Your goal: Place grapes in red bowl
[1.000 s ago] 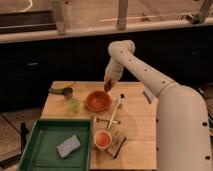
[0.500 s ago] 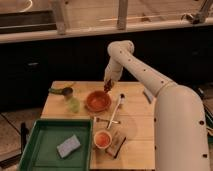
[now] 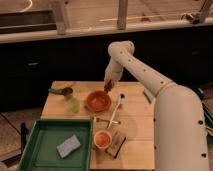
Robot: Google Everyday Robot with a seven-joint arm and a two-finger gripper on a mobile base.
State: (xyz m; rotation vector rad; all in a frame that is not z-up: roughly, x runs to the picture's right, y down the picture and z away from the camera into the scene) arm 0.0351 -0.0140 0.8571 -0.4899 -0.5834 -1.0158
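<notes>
The red bowl (image 3: 98,100) sits near the middle of the wooden table (image 3: 135,135) and looks empty inside. My gripper (image 3: 107,87) hangs just above the bowl's far right rim, at the end of the white arm reaching in from the right. A small dark reddish cluster, the grapes (image 3: 106,89), shows at the gripper's tip, held off the table.
A green tray (image 3: 45,152) with a grey-blue sponge (image 3: 68,146) is at the front left. A white cup with an orange inside (image 3: 102,139) stands in front of the bowl. A green cup (image 3: 73,104), a dark scoop (image 3: 63,91) and a white utensil (image 3: 116,111) lie around the bowl.
</notes>
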